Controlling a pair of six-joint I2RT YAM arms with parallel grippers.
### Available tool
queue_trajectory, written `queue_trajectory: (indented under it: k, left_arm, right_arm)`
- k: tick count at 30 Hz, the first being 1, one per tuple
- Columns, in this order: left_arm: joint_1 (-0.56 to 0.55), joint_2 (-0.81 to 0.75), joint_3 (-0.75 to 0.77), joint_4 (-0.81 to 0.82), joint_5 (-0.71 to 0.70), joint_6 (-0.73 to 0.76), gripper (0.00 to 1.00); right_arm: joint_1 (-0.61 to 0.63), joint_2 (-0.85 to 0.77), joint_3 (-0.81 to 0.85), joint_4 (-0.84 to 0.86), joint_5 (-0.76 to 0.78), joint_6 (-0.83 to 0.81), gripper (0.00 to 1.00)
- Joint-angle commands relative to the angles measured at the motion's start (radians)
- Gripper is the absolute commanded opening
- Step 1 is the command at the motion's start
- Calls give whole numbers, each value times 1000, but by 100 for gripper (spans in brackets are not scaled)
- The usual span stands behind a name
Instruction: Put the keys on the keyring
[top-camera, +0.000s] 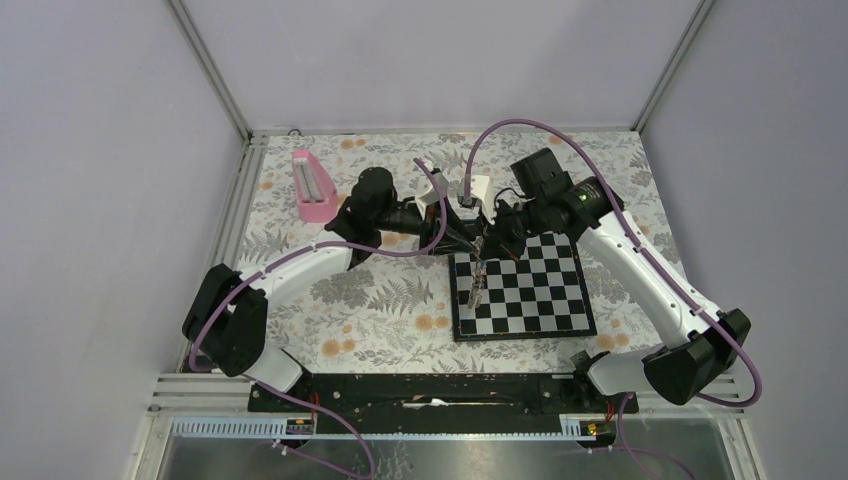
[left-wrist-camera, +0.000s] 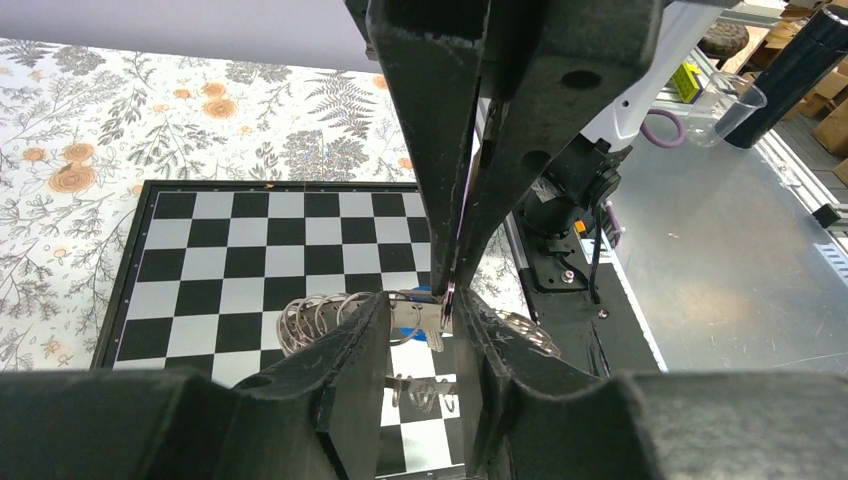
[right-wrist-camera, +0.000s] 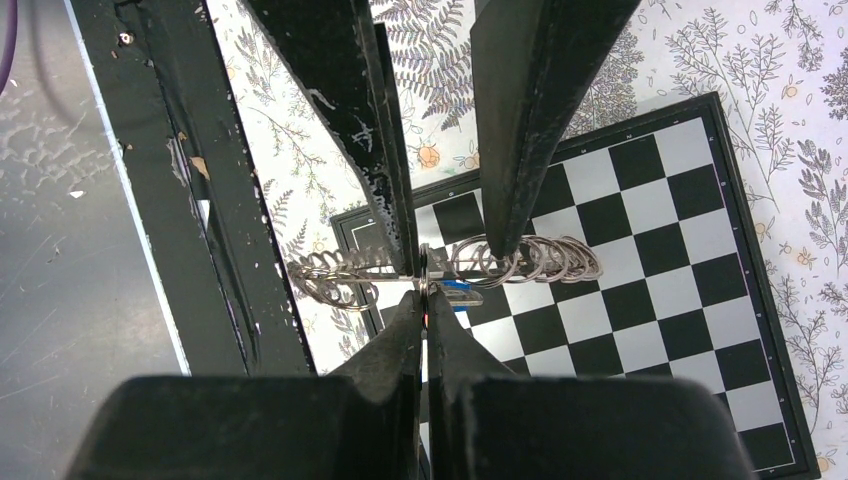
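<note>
The right gripper pinches the keyring tight; the blue key sits between the left gripper's parted fingers, grip unclear.

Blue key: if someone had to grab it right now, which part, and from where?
Probably its blue plastic head, the part jutting clear. Come from the open side over the chessboard, since the right gripper and the keyring crowd its other end.

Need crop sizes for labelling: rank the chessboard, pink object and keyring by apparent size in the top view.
1. chessboard
2. pink object
3. keyring, only a thin strip here; it is held up nearer the camera, so its true size is unsure.
</note>
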Motion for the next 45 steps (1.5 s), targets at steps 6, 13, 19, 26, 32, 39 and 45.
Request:
queue_trajectory:
  k: [6, 13, 19, 26, 32, 39, 45]
  left_arm:
    - [-18, -9, -6, 81, 25, -18, 31]
    - [-28, -4, -13, 79, 35, -14, 27]
    - [-35, 0, -15, 78, 41, -11, 20]
    - [-35, 4, -15, 86, 48, -16, 5]
    - [-35, -6, -25, 133, 52, -55, 0]
    - [-14, -29, -73, 337, 61, -262, 0]
    - [-14, -39, -124, 502, 63, -400, 0]
  right_arm:
    - [11, -18, 8, 29, -16, 10, 0]
    - [11, -22, 9, 38, -16, 15, 0]
    - [10, -25, 2, 47, -16, 22, 0]
    - [11, -27, -13, 55, -14, 22, 0]
    - [11, -42, -38, 76, -2, 25, 3]
    - [11, -137, -123, 162, 23, 26, 29]
    - [11, -198, -172, 201, 11, -8, 35]
